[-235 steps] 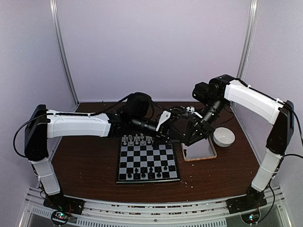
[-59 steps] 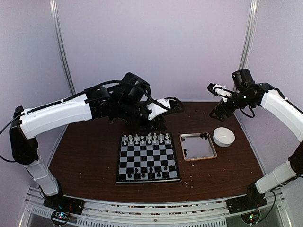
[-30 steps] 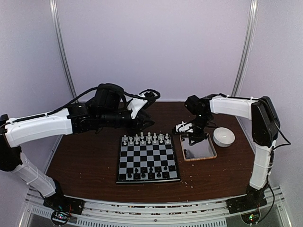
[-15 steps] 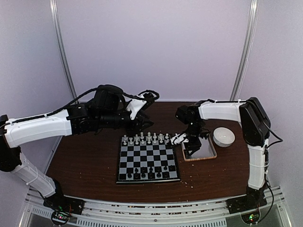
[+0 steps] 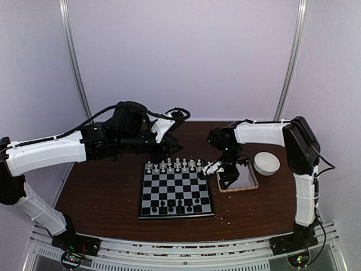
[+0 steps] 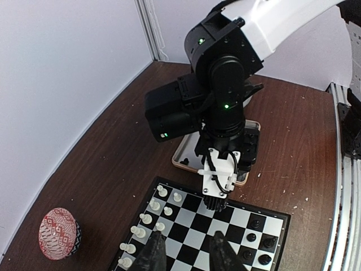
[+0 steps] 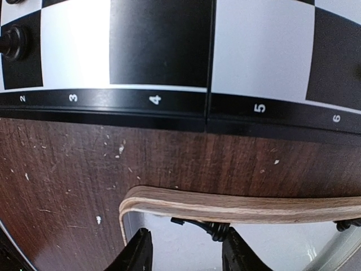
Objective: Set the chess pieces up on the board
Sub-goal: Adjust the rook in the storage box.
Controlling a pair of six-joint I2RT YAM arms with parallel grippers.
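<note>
- dark brown worktop [image 5: 101, 197] between pale lilac walls [image 5: 180, 56], flecked with pale crumbs [image 7: 121, 148].
- board [image 5: 176, 195]: flat at the centre of the worktop; white chess pieces [image 5: 172, 166] stand along its far rows, black ones along the near rows. set-up looks only partly done.
- tray [image 5: 248, 183]: wooden-rimmed, just right of the board; white bowl [image 5: 265, 164] just right of that.
- right gripper [image 7: 187, 234]: low over the tray, just inside its board-side rim, jaws parted, nothing clamped. a small dark thing [image 7: 211, 228] lies under the tray's rim just ahead of the tips; probably a piece, not certain.
- left gripper [image 6: 188, 243]: raised beyond the board's far edge, jaws parted, empty.
- hazards: a tiny piece tucked against the rim may skid or tip when pinched; a finger could catch the rim and shove the tray into the board; a wide swing could topple the white row close by.
- view notes: only the left wrist shows a red patterned bowl [image 6: 59, 233] far-left of the board, hidden from above by the left arm [image 5: 56, 149]; only the right wrist shows the rim numerals [image 7: 155, 100]; only the top view shows the whole white bowl.
</note>
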